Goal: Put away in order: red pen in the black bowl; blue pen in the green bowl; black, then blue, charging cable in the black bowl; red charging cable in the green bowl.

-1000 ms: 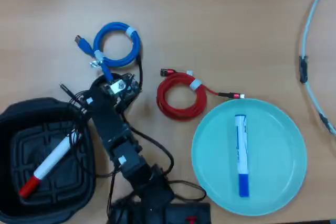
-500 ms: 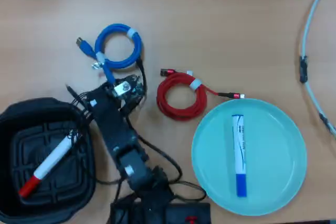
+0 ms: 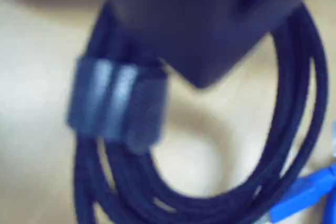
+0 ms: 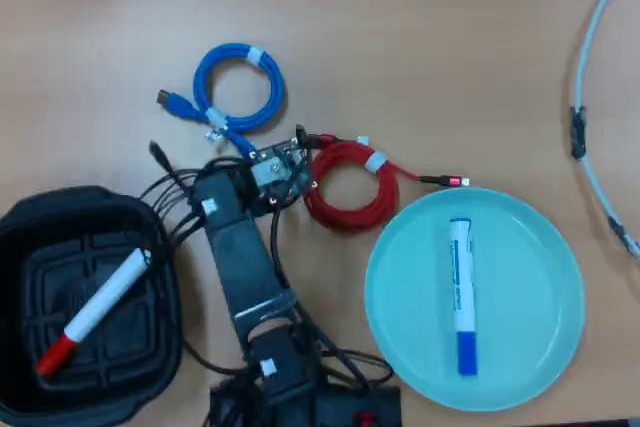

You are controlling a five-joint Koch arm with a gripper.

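Status at this frame:

- Thick white marker with red cap [image 4: 95, 312] was lying in the deep black plastic bowl [image 4: 20, 237], bottom-left corner of the wooden table [image 4: 450, 27]. White marker with blue cap [image 4: 461, 295] was in the round pale-green dish [image 4: 400, 347], near the bottom edge, right of centre. Judged: both pen steps done, black cable up next.
- Black braided charging cable [image 3: 296, 103], coiled and bound by a dark fabric tie [image 3: 115, 103], filled the wrist view directly under the gripper. In the overhead view it was mostly hidden under the arm, left of table centre, just beside the black bowl.
- Gripper [image 4: 283, 169] sat between the blue coiled cable [image 4: 240, 87] and the bright red coiled cable [image 4: 350, 182], close to the red coil's left edge. Fingers: too blurred and too close to the lens in the wrist view, so I couldn't tell whether they were closed on the coil or just over it.
- Blue plug [image 3: 304, 195] showed at the wrist view's lower right, so the blue coil was very near.

Handling, my read: light, floppy, braided jacket gives fair friction. The loops will sag and the loose plug ends can snag the neighbouring coils or the bowl rim. Best hold is across the bundled strands at or beside the tie, not on a single loop.
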